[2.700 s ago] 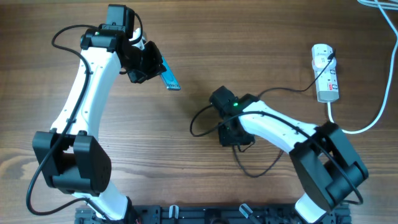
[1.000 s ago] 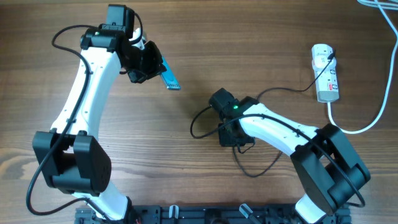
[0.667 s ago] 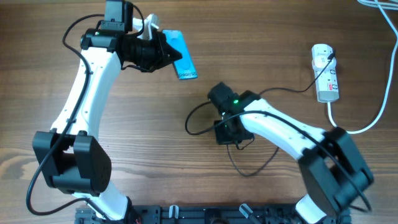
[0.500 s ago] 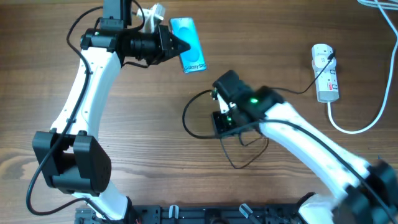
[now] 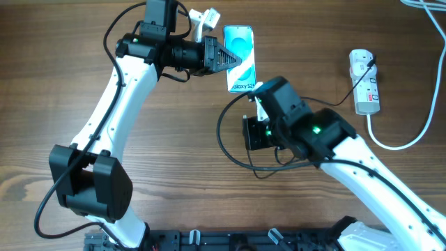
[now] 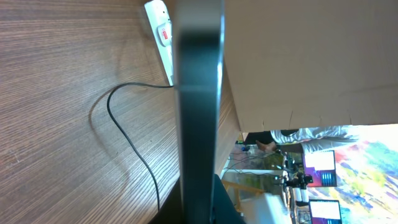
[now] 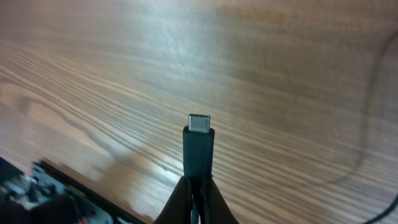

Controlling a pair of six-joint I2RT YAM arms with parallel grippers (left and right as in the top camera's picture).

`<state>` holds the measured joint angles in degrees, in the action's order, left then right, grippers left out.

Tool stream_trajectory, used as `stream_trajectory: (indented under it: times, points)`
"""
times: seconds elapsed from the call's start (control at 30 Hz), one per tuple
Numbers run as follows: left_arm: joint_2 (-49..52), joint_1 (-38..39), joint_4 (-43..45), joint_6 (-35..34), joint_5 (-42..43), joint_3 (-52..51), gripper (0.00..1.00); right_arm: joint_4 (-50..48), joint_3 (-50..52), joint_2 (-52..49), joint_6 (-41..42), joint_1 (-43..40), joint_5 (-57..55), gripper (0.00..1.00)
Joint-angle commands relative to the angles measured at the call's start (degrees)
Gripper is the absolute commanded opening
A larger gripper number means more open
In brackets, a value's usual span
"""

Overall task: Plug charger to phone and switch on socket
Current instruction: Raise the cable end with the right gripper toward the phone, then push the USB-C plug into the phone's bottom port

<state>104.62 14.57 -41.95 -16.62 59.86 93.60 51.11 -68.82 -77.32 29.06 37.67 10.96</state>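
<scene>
The phone (image 5: pixel 240 59) is held up near the far middle of the table (image 5: pixel 174 174), cyan screen facing the overhead camera and the "Galaxy" lettering at its near end. It is pinched at its left long edge by the left gripper (image 5: pixel 233 59), whose fingers are closed narrowly on it. From the left wrist it is seen edge-on, a thin dark slab (image 6: pixel 199 93) running up the frame.

Just beside the phone's near end, the right arm is seen. The charger (image 7: pixel 199 146) is clamped in the right gripper (image 7: pixel 198 186), the fingers drawn tight around the black plug body. The small metal connector tip is pointed straight out beyond the fingertips and is shown clear of the wood below. In the overhead view the tip itself cannot be made out.

The thin black cable (image 5: pixel 219 132) is looped on the table beside the right gripper (image 5: pixel 254 132) and is led off toward the right.

Well apart, at the right edge, the socket (image 5: pixel 364 81) is laid flat, a black plug seated at its far end. Its thick white cord (image 5: pixel 418 132) is curved away from the near end.
</scene>
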Motion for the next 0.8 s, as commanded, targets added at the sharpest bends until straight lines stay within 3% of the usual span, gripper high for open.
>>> stream_trajectory:
  times: [0.0,0.27,0.77]
  points:
    - [-1.46,-0.04,0.39,1.4,1.18,0.48,0.04,-1.33,-0.85,3.74,2.38,-0.31,-1.84,0.04]
    - [-1.46,1.42,0.02,1.27,2.71,0.48,0.04,-2.97,-1.42,4.15,-1.97,-0.81,-5.18,0.04]
    - [-1.46,2.43,-0.02,1.22,5.07,0.48,0.04,-5.53,-1.42,3.91,-0.55,-1.07,-5.62,0.04]
